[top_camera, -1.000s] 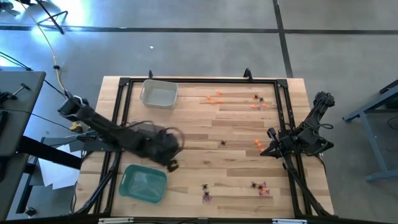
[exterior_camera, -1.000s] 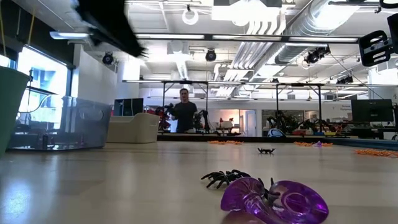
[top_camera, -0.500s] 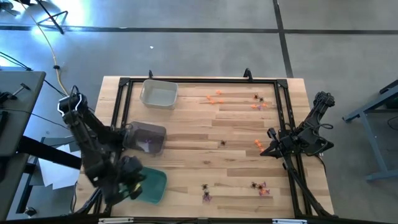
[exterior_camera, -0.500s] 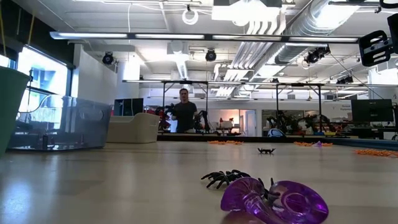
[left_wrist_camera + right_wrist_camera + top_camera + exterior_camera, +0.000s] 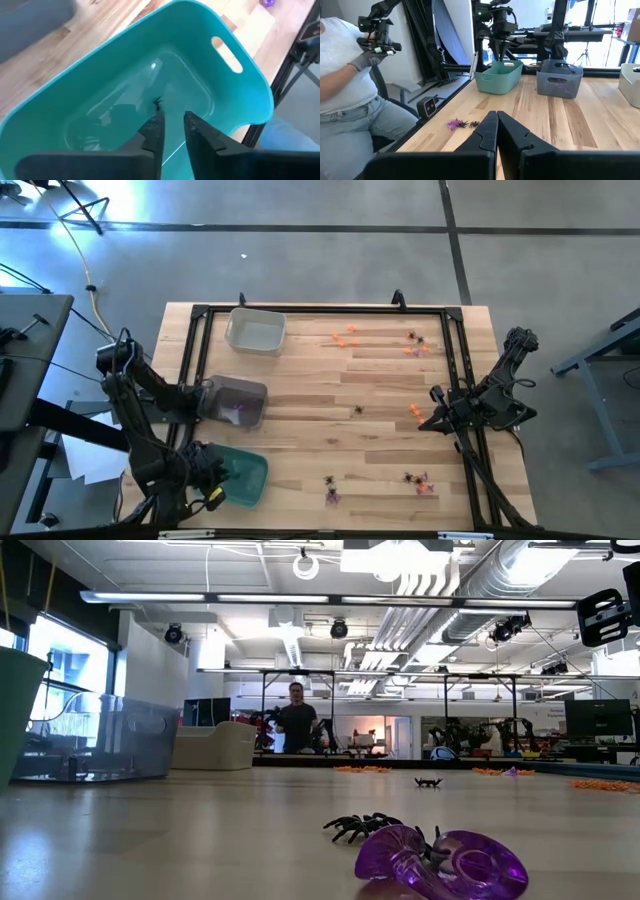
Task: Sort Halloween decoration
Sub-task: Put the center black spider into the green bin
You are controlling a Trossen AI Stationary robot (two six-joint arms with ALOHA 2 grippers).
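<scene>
Left gripper (image 5: 172, 131) hangs over green tray (image 5: 235, 95), fingers slightly parted, nothing between them; one black spider (image 5: 157, 103) on tray floor, presumably just dropped. Right gripper (image 5: 496, 131) parked closed at table's right edge. Other trinkets (image 5: 416, 480) scattered, unsorted.

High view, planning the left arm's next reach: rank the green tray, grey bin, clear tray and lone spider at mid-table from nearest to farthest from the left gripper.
1. Green tray, directly under the left gripper, front left.
2. Grey bin, left, mid-depth.
3. Lone spider, table centre.
4. Clear tray, far-left corner; too close to the spider to call.
</scene>
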